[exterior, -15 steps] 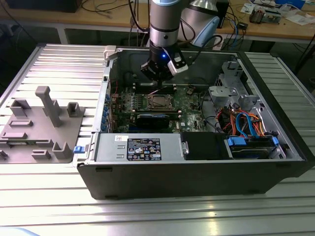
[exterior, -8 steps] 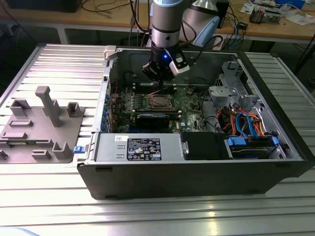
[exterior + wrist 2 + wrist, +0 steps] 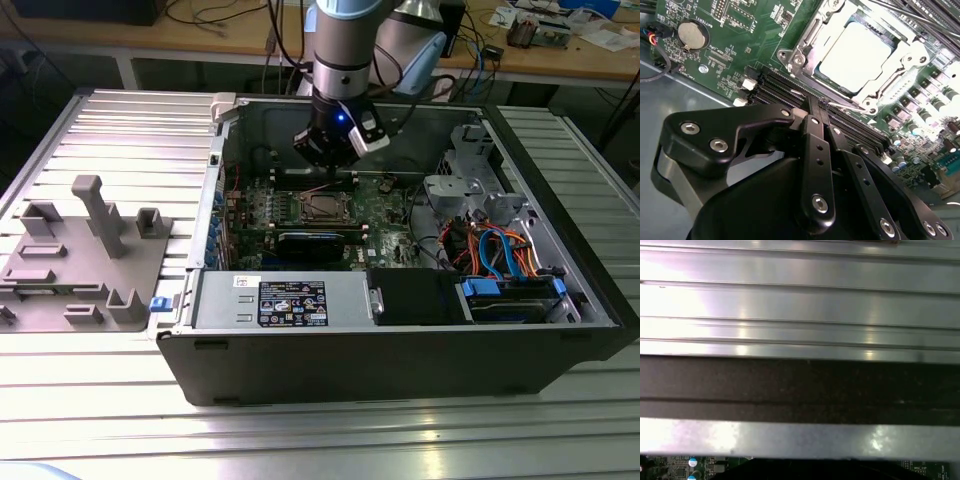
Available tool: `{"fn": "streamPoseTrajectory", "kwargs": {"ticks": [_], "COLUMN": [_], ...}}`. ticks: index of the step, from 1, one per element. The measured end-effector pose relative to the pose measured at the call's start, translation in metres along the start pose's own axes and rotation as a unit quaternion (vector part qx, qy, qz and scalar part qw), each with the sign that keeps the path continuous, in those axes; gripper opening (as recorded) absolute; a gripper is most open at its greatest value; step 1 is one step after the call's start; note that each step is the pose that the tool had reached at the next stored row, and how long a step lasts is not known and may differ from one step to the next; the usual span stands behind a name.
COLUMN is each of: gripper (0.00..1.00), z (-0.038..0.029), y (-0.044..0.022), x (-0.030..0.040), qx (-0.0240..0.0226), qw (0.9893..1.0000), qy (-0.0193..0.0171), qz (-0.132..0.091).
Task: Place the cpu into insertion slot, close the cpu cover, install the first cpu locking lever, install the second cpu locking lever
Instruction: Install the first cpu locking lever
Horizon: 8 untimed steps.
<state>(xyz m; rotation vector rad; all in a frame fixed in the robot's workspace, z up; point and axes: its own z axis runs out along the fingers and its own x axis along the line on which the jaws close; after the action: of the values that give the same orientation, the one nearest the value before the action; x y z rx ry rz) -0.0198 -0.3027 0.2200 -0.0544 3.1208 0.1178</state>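
The fingers (image 3: 816, 145) are pressed together, with no gap between their black tips in the second wrist view. They point down at the edge of the insertion slot (image 3: 322, 207), over the row of long black memory slots (image 3: 780, 90). A thin silvery locking lever (image 3: 847, 105) runs along that edge of the socket, just beside the fingertips. Whether they touch it cannot be told.

The cpu (image 3: 860, 55) sits flat in the socket with its pale metal top up. The cpu cover (image 3: 900, 62) lies down over it, and its window frames the chip.

Around the socket spreads the green motherboard (image 3: 740, 40), with a round coin battery (image 3: 692, 34) well apart from the socket.

In the exterior view the arm (image 3: 345, 40) reaches down into the open computer case (image 3: 400, 350), which lies on its side on the ribbed aluminium counter (image 3: 100, 120). A labelled power supply (image 3: 290, 300) lines the case's near wall, with blue and orange cables (image 3: 500, 250) towards the exterior view's right. A grey moulded fixture (image 3: 90, 250) rests on the counter at the exterior view's left, close beside the case.
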Motion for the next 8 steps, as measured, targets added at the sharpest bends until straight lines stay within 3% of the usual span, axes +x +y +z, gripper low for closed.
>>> {"fn": "streamPoseTrajectory", "kwargs": {"ticks": [8], "gripper": [0.11], "z": [0.0045], "y": [-0.0004], "x": [-0.0021], "qx": [-0.0058], "qw": [1.0000], "qy": [-0.0003], "qz": [0.006]}}
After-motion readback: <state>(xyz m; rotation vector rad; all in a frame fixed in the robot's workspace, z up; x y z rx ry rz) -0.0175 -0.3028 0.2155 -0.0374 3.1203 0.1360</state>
